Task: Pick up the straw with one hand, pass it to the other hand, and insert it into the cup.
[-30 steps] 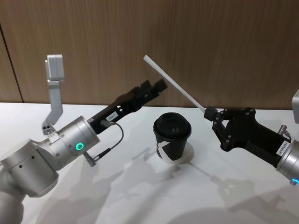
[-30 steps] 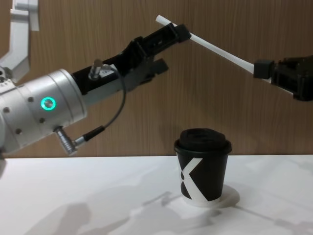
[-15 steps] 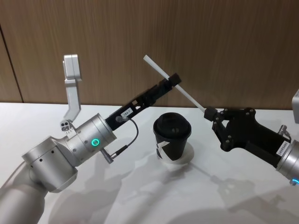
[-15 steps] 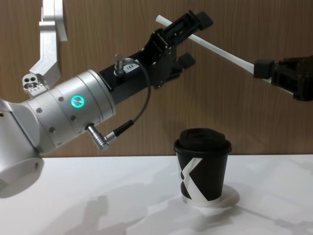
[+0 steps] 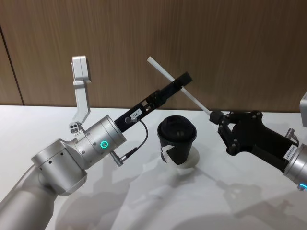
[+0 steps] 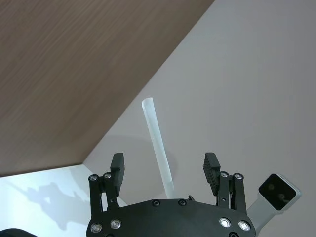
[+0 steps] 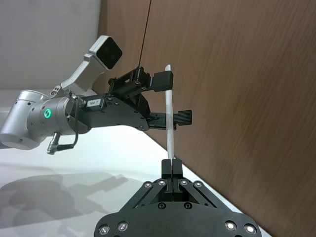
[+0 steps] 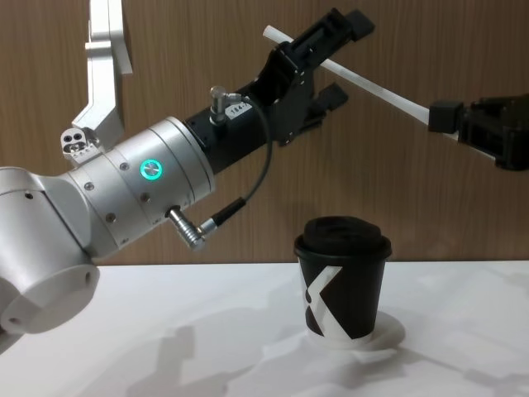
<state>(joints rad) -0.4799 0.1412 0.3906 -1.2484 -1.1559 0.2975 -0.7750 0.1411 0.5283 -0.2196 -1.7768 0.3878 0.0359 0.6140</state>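
Your right claw (image 5: 214, 116) is pinching the lower end of the straw (image 5: 195, 100), its 2 fingers closed tight on it, raised to the right of the cup (image 5: 176, 143); from that grip the straw is slanting up and to the left, well clear of the cup's lid, with its free end showing against the wooden wall. Your left claw (image 5: 181, 80) is reaching in from the left on its silver wrist, green ring glowing; it is standing wide open, with 1 finger on each side of the straw's upper half. In the left wrist view the straw (image 6: 157, 143) is running down the middle of the gap between the 2 fingers (image 6: 117, 168), touching neither. In the right wrist view the straw (image 7: 169, 133) is rising from the closed tips of the right claw (image 7: 171, 168) and passing between the spread fingers of the left claw (image 7: 173, 97). In the chest view the cup (image 8: 343, 281) is sitting upright on the white table (image 8: 165, 331), lid on, lower than the straw (image 8: 384, 91).
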